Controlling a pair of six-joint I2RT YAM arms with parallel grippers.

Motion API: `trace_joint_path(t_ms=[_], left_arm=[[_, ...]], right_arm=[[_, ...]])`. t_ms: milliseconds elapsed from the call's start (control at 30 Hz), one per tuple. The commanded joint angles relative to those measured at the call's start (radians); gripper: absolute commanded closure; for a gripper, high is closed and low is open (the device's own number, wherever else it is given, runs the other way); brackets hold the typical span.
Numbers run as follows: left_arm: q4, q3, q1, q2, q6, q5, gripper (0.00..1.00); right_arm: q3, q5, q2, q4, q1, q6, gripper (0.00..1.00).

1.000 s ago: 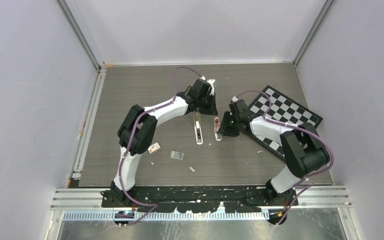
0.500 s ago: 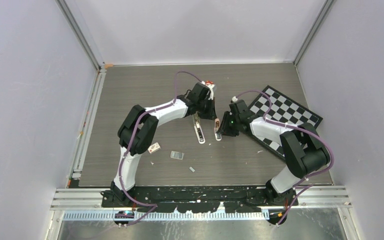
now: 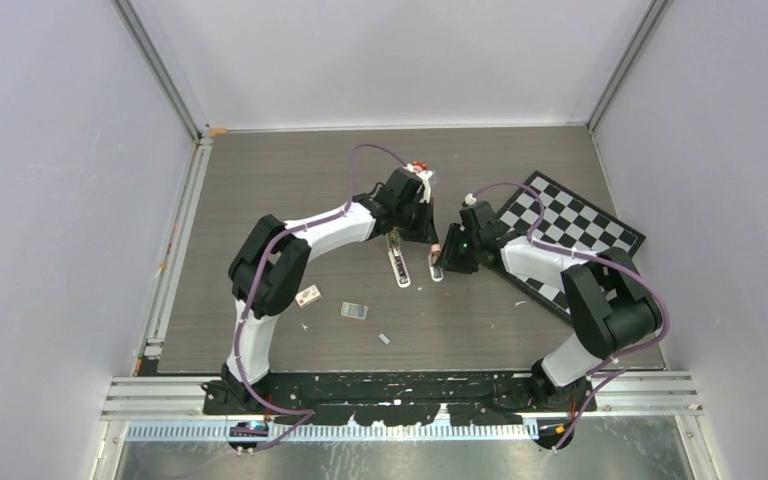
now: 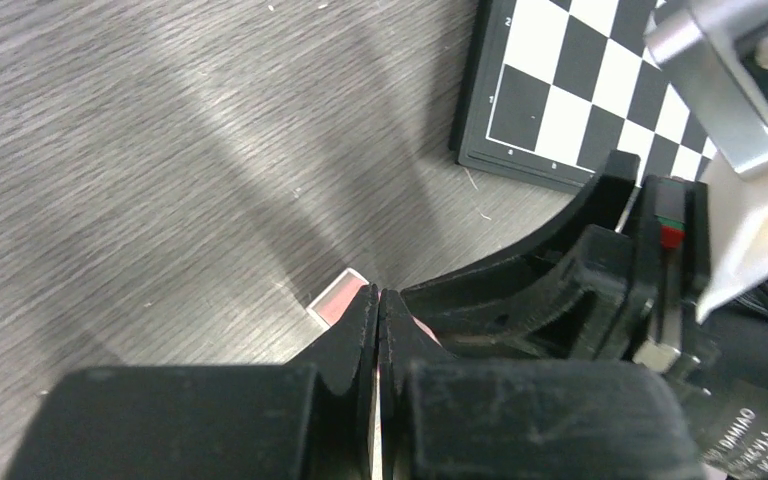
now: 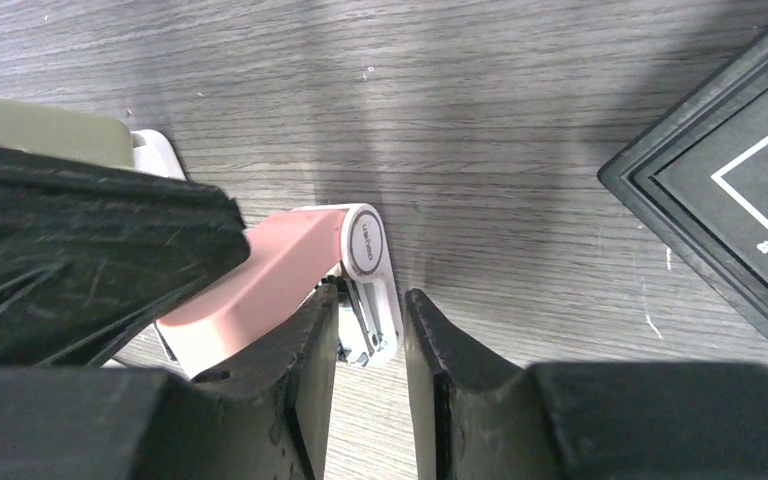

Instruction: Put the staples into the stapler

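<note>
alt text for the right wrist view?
The right gripper, fingers slightly apart, straddles the white hinge end of a pink-and-white stapler piece on grey woodgrain table. A checkerboard corner sits right; the other arm's black gripper fills the left.

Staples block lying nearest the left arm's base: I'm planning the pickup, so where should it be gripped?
Pinch the staples across two opposite edges, descending straight from above: the oblong block lies flat on the table, with nothing touching its sides.

The stapler (image 3: 397, 262) is half hidden beneath the left end effector (image 3: 407, 225).
</note>
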State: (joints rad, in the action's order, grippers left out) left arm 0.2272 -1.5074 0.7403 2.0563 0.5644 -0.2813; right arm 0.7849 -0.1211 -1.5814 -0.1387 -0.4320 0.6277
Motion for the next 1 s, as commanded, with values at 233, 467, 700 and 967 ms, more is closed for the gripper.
trace_joint_path(t_ms=[233, 467, 700, 967], left_arm=[[-0.029, 0.027, 0.022, -0.091, -0.017, 0.016, 0.99], [-0.014, 0.040, 0.044, -0.090, -0.036, 0.049, 0.99], [-0.002, 0.055, 0.060, -0.105, -0.038, 0.080, 0.97], [0.031, 0.070, 0.060, -0.121, -0.045, 0.135, 0.94]], right_arm=[[0.003, 0.056, 0.127, -0.109, -0.004, -0.023, 0.64], [-0.012, 0.048, 0.247, -0.168, -0.003, 0.002, 0.62], [-0.012, 0.047, 0.312, -0.176, -0.003, 0.031, 0.61], [-0.004, -0.006, 0.233, -0.111, -0.004, 0.036, 0.61]])
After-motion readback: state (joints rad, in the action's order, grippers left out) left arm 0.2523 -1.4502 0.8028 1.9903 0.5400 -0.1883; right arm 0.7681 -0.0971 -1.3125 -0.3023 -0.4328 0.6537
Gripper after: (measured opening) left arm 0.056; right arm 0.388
